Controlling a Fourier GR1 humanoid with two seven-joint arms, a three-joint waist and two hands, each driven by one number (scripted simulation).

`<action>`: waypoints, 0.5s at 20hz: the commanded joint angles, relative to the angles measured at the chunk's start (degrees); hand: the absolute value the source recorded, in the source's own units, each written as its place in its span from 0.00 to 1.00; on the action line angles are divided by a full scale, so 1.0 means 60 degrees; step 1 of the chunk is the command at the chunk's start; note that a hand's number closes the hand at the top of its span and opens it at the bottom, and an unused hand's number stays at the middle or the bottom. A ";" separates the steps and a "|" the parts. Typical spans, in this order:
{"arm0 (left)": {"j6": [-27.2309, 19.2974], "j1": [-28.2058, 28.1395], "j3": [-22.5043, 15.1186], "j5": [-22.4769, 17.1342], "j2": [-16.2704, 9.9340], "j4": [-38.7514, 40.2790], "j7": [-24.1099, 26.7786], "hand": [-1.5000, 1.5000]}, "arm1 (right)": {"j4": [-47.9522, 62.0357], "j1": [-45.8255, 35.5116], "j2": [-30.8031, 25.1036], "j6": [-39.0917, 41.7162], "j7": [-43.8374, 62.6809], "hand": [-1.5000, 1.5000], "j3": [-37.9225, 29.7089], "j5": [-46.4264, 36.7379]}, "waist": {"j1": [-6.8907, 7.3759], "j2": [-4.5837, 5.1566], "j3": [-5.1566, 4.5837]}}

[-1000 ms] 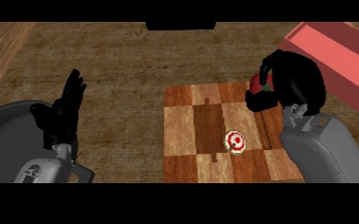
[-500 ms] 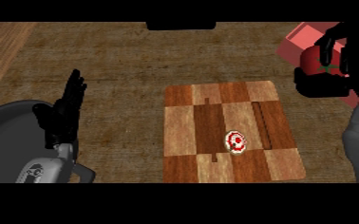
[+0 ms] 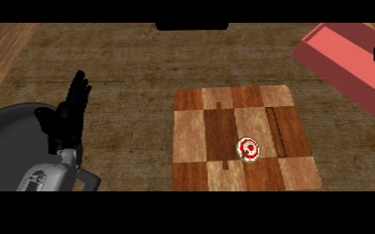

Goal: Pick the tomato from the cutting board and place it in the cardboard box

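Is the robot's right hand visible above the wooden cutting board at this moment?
No, only the black left robot hand shows, at the left side; nothing hovers over the checkered wooden cutting board.

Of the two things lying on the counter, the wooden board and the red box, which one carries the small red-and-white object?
The checkered wooden cutting board: the small red-and-white object lies on it. The red box sits apart, upper right.
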State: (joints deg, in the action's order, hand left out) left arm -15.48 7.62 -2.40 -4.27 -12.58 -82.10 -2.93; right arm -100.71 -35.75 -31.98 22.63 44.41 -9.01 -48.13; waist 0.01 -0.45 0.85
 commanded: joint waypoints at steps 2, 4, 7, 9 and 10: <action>0.0173 -0.0432 0.0113 -0.0030 -0.0014 0.0746 -0.0002 0.50 | 0.1923 0.0238 -0.0553 -0.1162 -0.1776 1.00 -0.0961 0.0149 | 0.0097 0.0153 -0.0132; 0.0084 -0.0636 -0.0052 0.0094 0.0113 0.0522 -0.0001 0.50 | 0.2761 -0.0191 -0.0838 -0.1185 -0.2176 1.00 -0.1290 0.0349 | 0.0161 0.0144 -0.0134; 0.0338 -0.0465 0.0109 -0.0028 -0.0025 0.0812 -0.0059 0.50 | 0.3642 -0.0252 -0.0681 -0.1912 -0.2789 1.00 -0.1349 0.0279 | 0.0162 0.0152 -0.0136; -0.0208 -0.0483 -0.0423 0.0421 0.0463 0.0366 -0.0259 0.50 | 0.5108 -0.0315 -0.1380 -0.2190 -0.3868 1.00 -0.1700 0.0229 | 0.0268 0.0195 -0.0121; 0.0017 -0.0359 -0.0159 0.0180 0.0290 0.0345 -0.0179 0.50 | 0.5747 -0.0359 -0.1337 -0.2801 -0.4358 1.00 -0.1716 0.0069 | 0.0339 0.0219 -0.0121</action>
State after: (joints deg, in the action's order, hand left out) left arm -15.16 8.09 -3.13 -3.19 -11.65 -82.30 -2.90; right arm -76.92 -37.60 -37.79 11.48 26.47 -17.30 -46.93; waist 1.28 0.00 0.86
